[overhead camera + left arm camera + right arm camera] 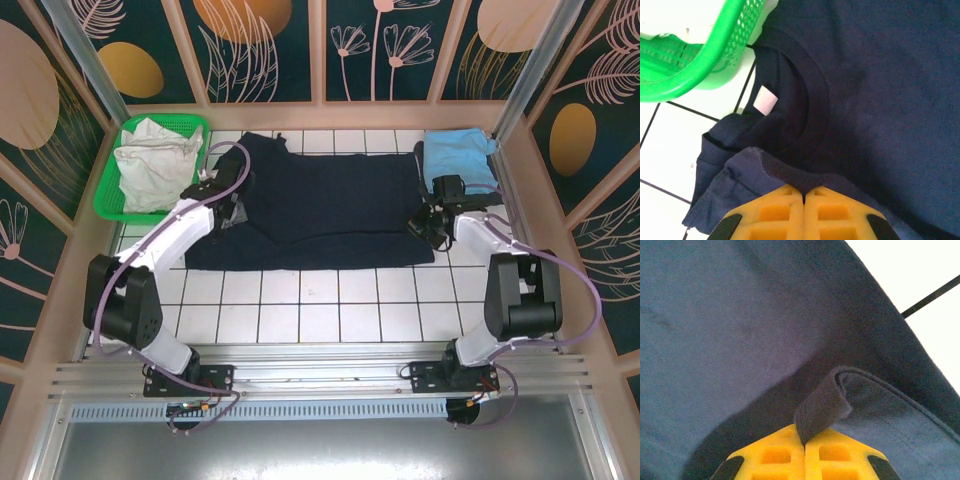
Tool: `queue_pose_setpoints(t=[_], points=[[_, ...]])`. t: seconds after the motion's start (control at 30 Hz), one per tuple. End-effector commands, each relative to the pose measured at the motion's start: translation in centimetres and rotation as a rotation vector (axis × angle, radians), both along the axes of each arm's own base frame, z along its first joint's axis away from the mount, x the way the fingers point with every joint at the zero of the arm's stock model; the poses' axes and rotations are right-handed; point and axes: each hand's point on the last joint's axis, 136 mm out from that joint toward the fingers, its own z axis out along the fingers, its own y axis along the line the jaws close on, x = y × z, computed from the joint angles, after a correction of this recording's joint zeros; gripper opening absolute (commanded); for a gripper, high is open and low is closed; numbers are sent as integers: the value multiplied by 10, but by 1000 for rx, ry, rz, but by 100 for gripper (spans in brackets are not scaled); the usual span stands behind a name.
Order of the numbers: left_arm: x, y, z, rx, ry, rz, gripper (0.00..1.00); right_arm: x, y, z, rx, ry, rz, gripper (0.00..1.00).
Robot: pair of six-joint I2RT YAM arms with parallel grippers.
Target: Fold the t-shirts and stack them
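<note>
A fixed camera above and behind the arm bases looks down on the whole tiled table. Both wrist cameras sit very close to the dark navy t-shirt seen from overhead: left facing its collar beside the green basket, right its edge.

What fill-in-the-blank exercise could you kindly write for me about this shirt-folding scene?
The left claw and right claw are both ____ on the navy t-shirt.
The white t-shirt sits in the ____ basket.
The light blue t-shirt lies at the far ____ corner of the table.
Missing words: shut; green; right.
</note>
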Motion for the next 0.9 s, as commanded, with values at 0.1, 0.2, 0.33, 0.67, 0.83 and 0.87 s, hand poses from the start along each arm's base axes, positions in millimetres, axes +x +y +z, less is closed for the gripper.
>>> queue_pose_setpoints(t=[0.1,0.2,0.33,0.67,0.83,0.87], points=[[27,3,-4,0,11,-39,0,17,0,-10,-2,6,41,0],[35,4,-13,4,34,-42,0,18,-1,-17,-5,25,42,0],[44,10,-17,27,48,-31,0,15,-8,-20,-19,42,26,0],[39,16,-9,19,51,-24,0,-37,-14,9,-60,68,-6,0],[18,19,9,-10,18,-23,0,-93,-16,11,-56,119,-47,0],[14,19,9,-16,17,-24,0,-102,-15,12,-52,125,-49,0]])
